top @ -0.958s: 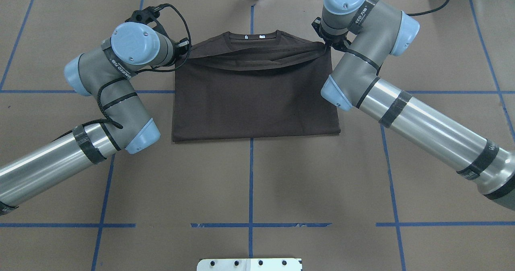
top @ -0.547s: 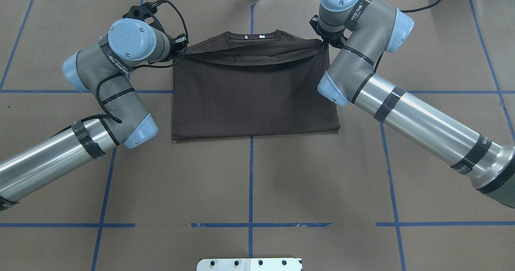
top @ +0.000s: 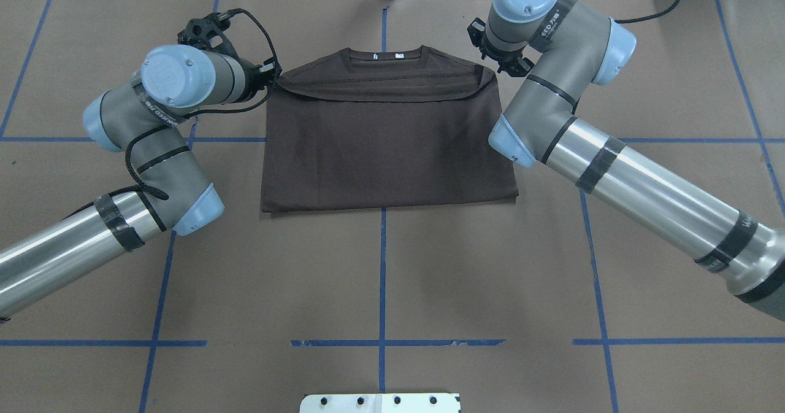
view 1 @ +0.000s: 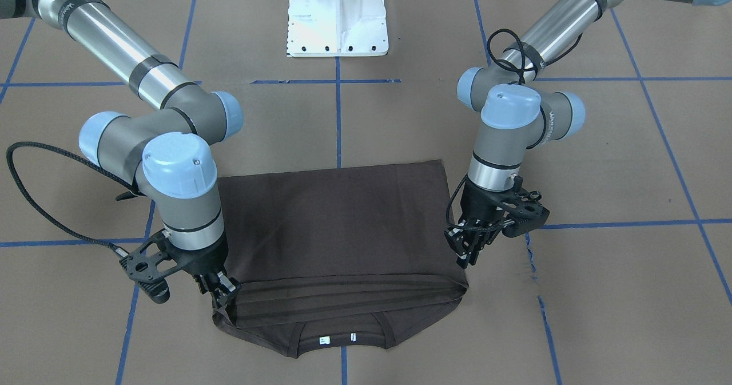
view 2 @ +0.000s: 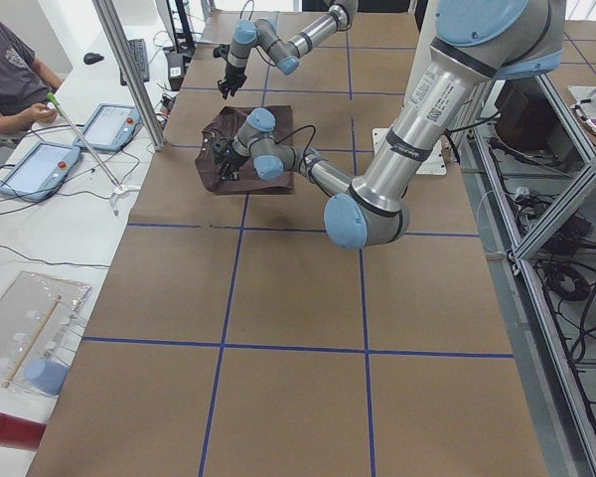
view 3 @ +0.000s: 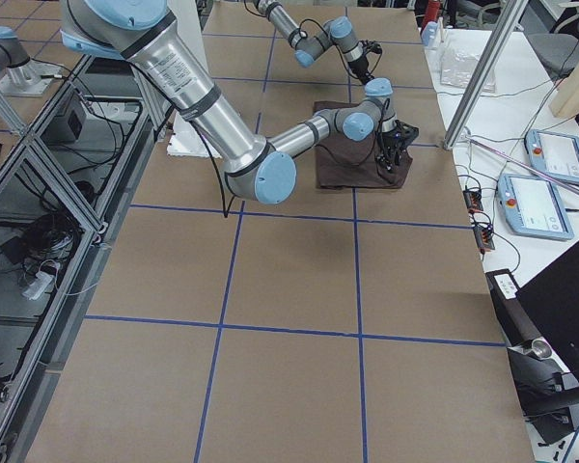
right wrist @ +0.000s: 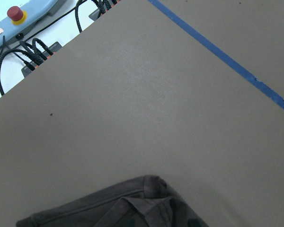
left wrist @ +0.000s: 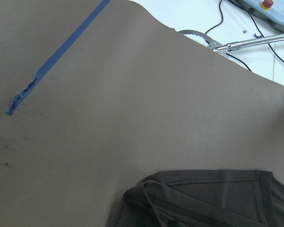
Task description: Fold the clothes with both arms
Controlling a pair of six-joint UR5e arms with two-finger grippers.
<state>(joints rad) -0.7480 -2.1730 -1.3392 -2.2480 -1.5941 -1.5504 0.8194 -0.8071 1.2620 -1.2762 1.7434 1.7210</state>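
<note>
T-shirt [top: 386, 149] lies folded hem-to-shoulders at the middle of the far edge of the table [top: 380, 278]; left gripper [view 1: 470, 253] hangs parted and empty above one folded corner, right gripper [view 1: 222, 293] hangs above the other, likewise parted and empty; recommend both rise straight up, lest the fold drag.

A robotics lab: a wide brown paper-covered bench [top: 490, 266] gridded with blue tape lines [top: 382, 266], silver aluminium framing posts [view 2: 129, 70], blue-edged control tablets [view 2: 40, 167], and a red stop button [right wrist: 15, 13].

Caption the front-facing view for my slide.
Left hand and right hand flank the collar end of a folded brown T-shirt.
</note>
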